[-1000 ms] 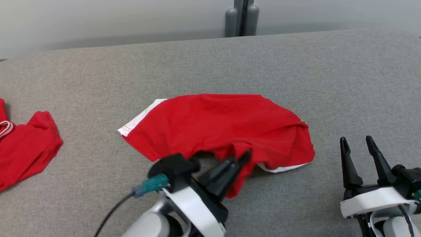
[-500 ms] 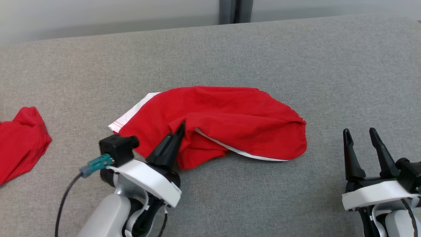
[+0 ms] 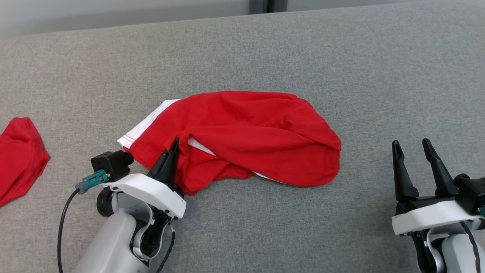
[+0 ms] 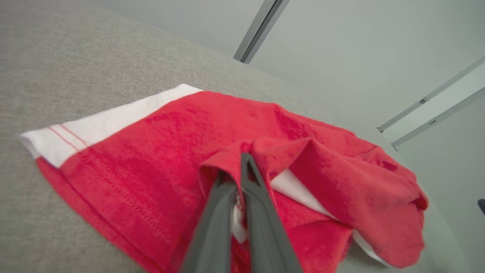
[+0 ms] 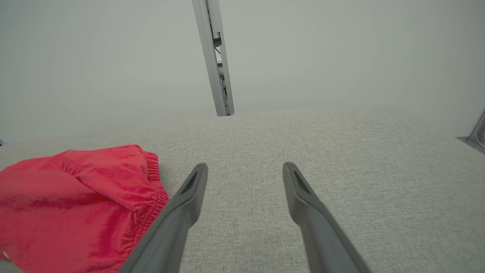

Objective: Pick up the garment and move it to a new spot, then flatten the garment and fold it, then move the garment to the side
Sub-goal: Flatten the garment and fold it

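Note:
The garment [image 3: 250, 132] is a red pair of shorts with white trim, lying crumpled in the middle of the grey surface. My left gripper [image 3: 174, 146] is shut on a fold of its near left edge, the cloth pulled over toward the white-trimmed leg. In the left wrist view the fingers [image 4: 246, 182] pinch the red and white cloth of the garment [image 4: 151, 151]. My right gripper [image 3: 411, 146] stands open over bare surface to the garment's right, holding nothing. The right wrist view shows the right gripper [image 5: 244, 168] open, with the garment's elastic waistband [image 5: 151, 185] at its left.
A second red garment [image 3: 19, 159] lies at the far left edge of the grey padded surface [image 3: 379, 76]. A pale wall with a grey vertical post [image 5: 214, 57] rises behind the surface. A black cable [image 3: 62, 223] trails from my left wrist.
My left gripper has dragged the pinched fold of the garment leftward across it, doubling the near edge over. The head camera has tilted down. My right gripper has stayed open.

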